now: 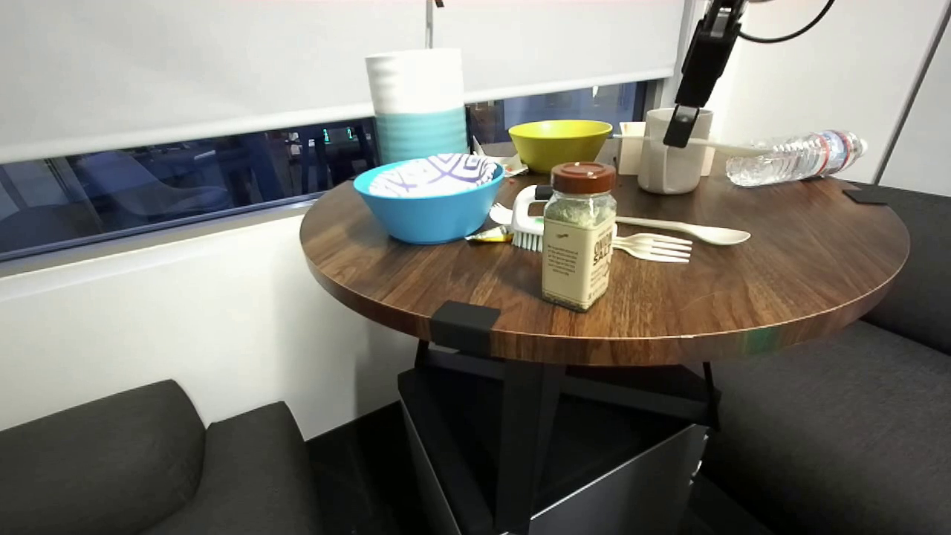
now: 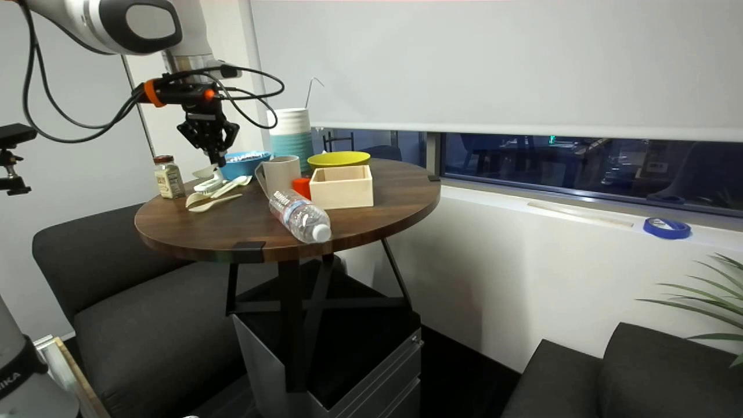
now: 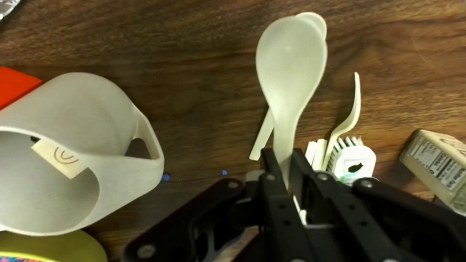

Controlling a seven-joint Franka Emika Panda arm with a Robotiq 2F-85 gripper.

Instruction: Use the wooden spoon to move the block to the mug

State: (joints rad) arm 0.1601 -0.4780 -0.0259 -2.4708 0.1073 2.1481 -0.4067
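Observation:
My gripper [image 3: 282,157] is shut on the handle of the pale wooden spoon [image 3: 291,62] and holds it above the table. The spoon's oval bowl points away from the fingers and looks empty. In an exterior view the gripper [image 1: 679,128] overlaps the cream-white mug [image 1: 672,160]. The mug [image 3: 80,112] stands left of the gripper in the wrist view, its handle towards the spoon. A pale piece with dark curved lines [image 3: 63,160] shows inside the mug. An orange-red block [image 3: 14,85] is beside the mug and also shows in an exterior view [image 2: 302,187]. Which block is meant, I cannot tell.
A second pale spoon [image 1: 717,235], a fork [image 1: 657,247] and a white brush [image 3: 353,160] lie below the gripper. A brown-lidded jar [image 1: 579,245], blue bowl [image 1: 431,212], yellow bowl [image 1: 561,145], plastic bottle [image 2: 299,216] and wooden box [image 2: 342,191] stand around.

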